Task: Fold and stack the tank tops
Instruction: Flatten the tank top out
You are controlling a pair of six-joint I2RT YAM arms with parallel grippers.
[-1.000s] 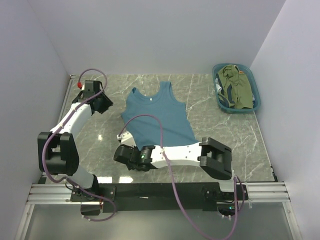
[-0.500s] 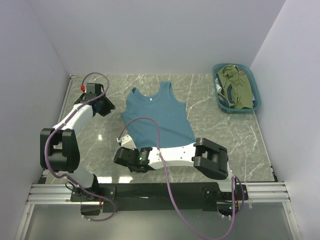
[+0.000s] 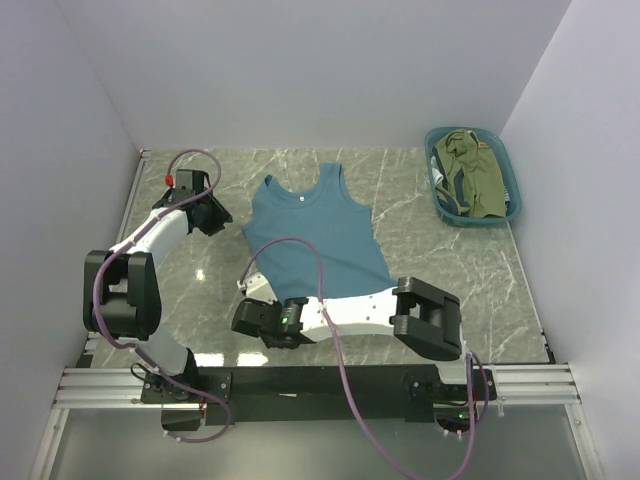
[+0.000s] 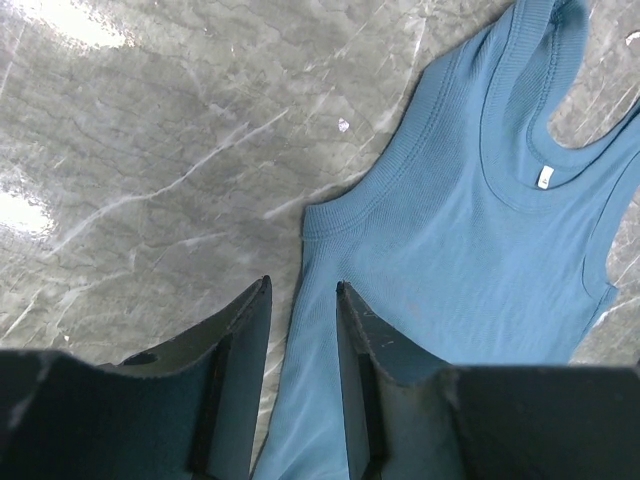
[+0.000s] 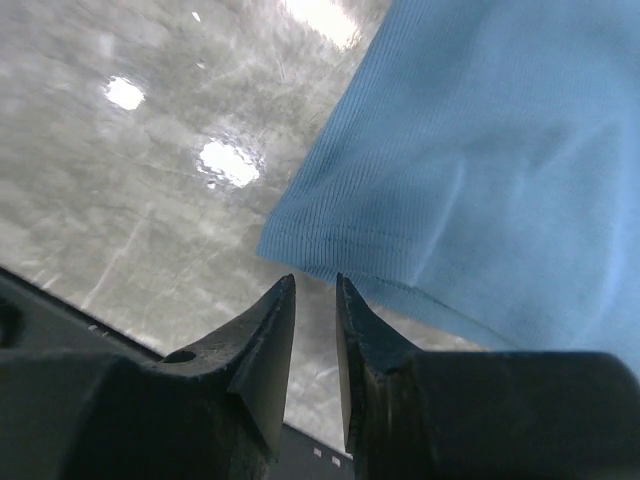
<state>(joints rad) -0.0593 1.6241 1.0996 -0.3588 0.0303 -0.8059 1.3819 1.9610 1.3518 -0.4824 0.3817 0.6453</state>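
Left gripper (image 4: 302,288) hovers, fingers apart, over the teal tank top (image 4: 470,250) near its side edge. Right gripper (image 5: 315,282), narrowly parted, seemingly grips nothing beside the hem corner. Overhead, the teal tank top lies flat mid-table (image 3: 450,250); an olive top (image 3: 480,175) sits in the basket (image 3: 470,129).

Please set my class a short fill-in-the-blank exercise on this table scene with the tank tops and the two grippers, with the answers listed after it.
1. The olive-green tank top lies bunched in the teal ___.
2. The blue tank top lies spread flat on the table, not yet ___.
3. The left gripper and the right gripper both have their jaws ___, with a gap showing between the fingers.

Missing words: basket; folded; open.
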